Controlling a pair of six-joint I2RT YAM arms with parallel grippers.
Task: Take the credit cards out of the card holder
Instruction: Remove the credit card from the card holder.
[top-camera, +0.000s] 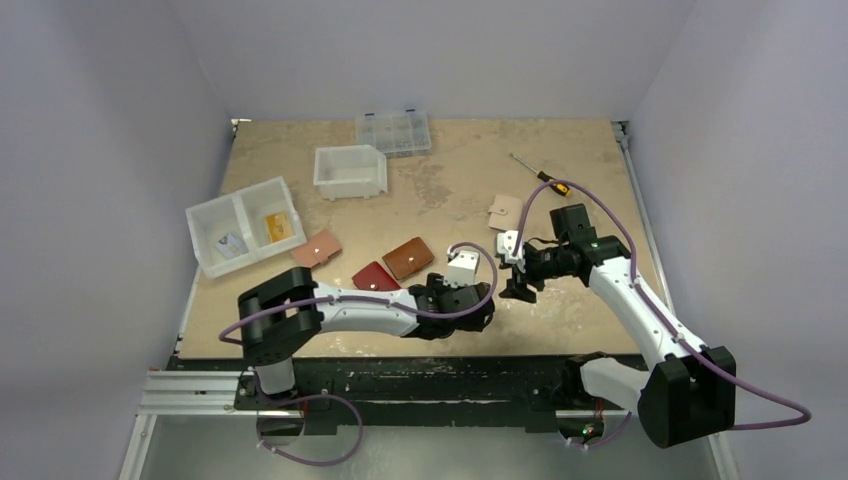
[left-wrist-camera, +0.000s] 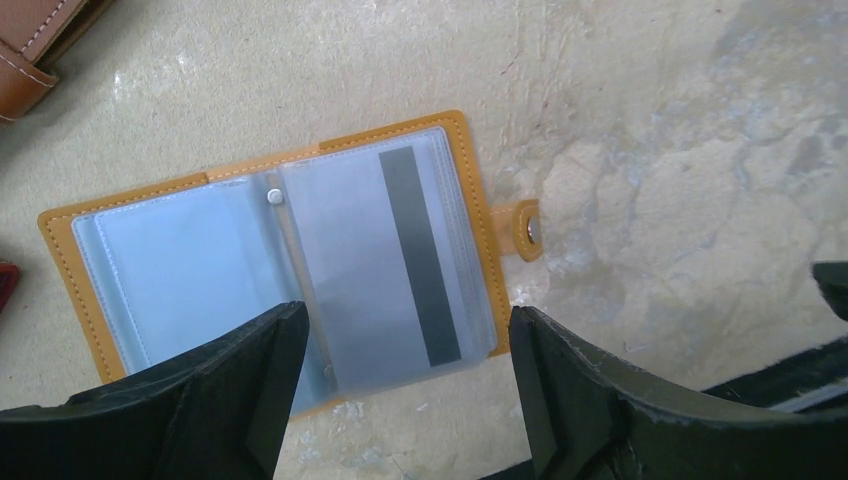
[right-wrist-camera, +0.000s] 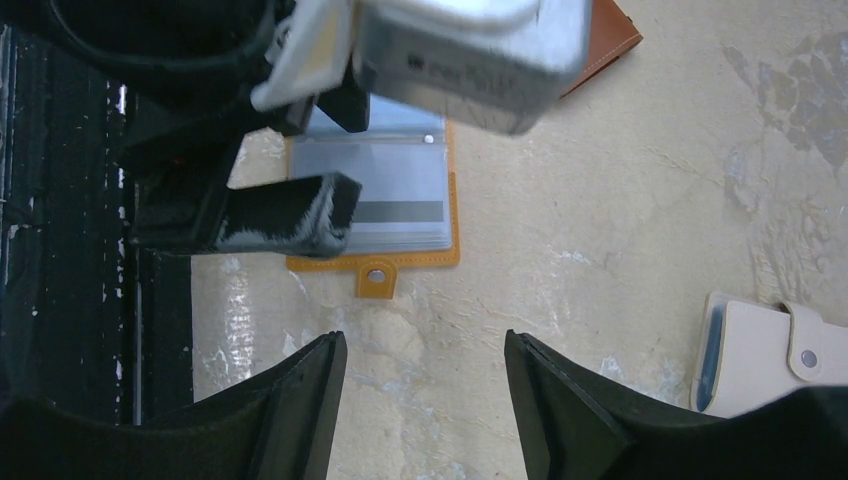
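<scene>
Card holder (left-wrist-camera: 200, 270) lies open flat on the table (left-wrist-camera: 650, 150), clear sleeves up. A card with a dark stripe (left-wrist-camera: 420, 255) sits in the sleeve nearest its snap tab (left-wrist-camera: 527, 228). Left gripper (left-wrist-camera: 400, 335) hovers over the holder, fingers wide, nothing between them. Right gripper (right-wrist-camera: 425, 350) hangs just off the holder's tab side, fingers apart, empty. A brown wallet (left-wrist-camera: 30, 50) lies near the holder's other end.

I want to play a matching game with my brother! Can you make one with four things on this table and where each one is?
1 card holder
2 screwdriver
3 dark red wallet
4 divided white bin

A at the far right of the table
B at the left, with cards inside
C lying open under the left gripper
D next to the brown wallet

Pairs: 1-C, 2-A, 3-D, 4-B
</scene>
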